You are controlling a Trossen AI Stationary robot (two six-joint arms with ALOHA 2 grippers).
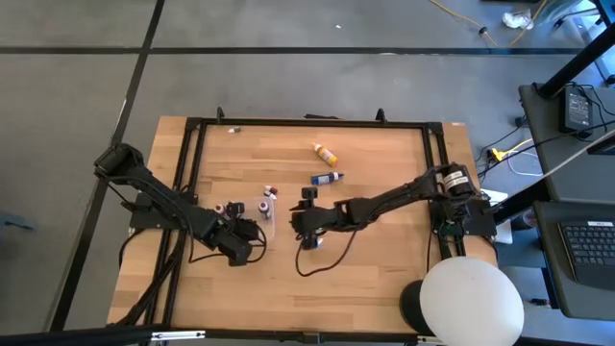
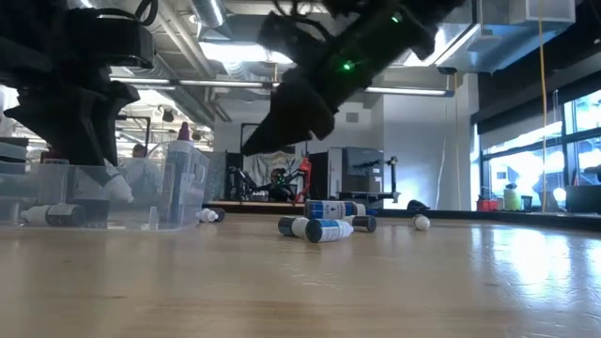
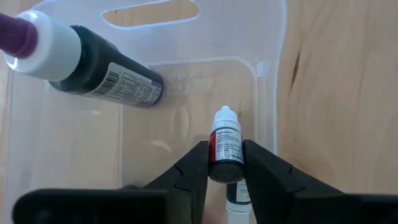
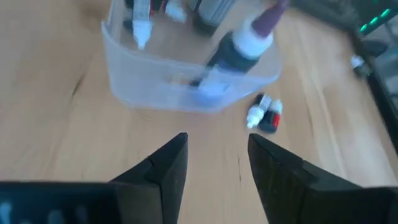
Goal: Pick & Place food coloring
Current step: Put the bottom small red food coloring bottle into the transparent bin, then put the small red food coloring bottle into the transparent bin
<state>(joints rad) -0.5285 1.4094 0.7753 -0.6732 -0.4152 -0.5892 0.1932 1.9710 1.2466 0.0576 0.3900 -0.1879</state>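
The left gripper (image 3: 225, 167) is gripping a small red bottle (image 3: 226, 144) over the tray (image 3: 267, 93), where a big dark bottle (image 3: 93, 65) is already standing. The right gripper (image 4: 214, 163) is hanging empty, jaws apart, and several bottles (image 2: 324, 225) are waiting on the table (image 1: 384, 154).

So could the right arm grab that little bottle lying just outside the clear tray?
Probably yes. The right gripper is open and empty, and the small bottle lies on bare wood beside the tray, nothing between them.

My left gripper (image 3: 225, 163) hid the lower part of the small dropper bottle (image 3: 226, 144); the purple-tipped bottle (image 3: 87, 62) was cut off at the frame's edge.
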